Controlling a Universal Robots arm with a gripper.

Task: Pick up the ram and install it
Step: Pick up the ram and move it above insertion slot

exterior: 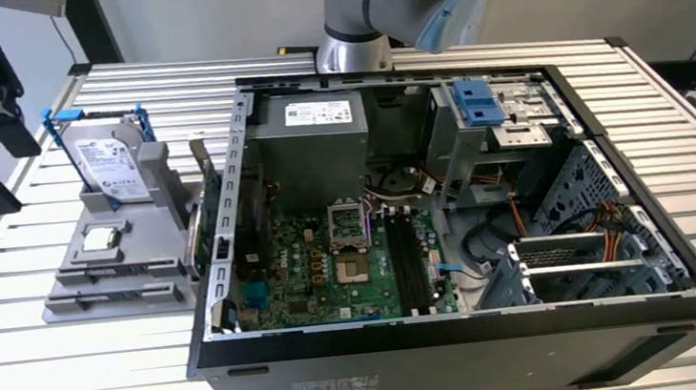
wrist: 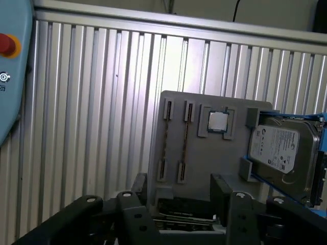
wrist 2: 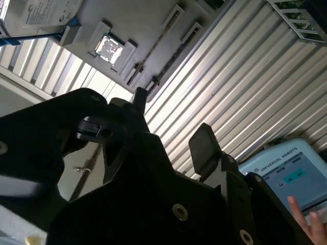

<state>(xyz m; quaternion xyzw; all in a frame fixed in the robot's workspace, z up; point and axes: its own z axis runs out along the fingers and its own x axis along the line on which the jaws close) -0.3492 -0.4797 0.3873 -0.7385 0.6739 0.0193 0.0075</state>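
— What sits in the middle of the frame?
— A grey holder [wrist: 204, 163] on the ribbed metal table [wrist: 102, 102]. Two thin strips stand edge-on in its slots, parallel and just apart: the outer ram stick [wrist: 166, 140] and the inner ram stick [wrist: 186, 140].
— And beside them?
— A square silver processor chip [wrist: 218, 121] in its recess, then a hard drive [wrist: 276, 153] with blue rails.
— The gripper [wrist: 180, 191]?
— Black, in the foreground, near the holder's edge. Its fingers [wrist: 220, 189] are spread, with nothing between them.
— Anything at the frame's edge?
— A pale blue casing [wrist: 13, 76] with a red button.
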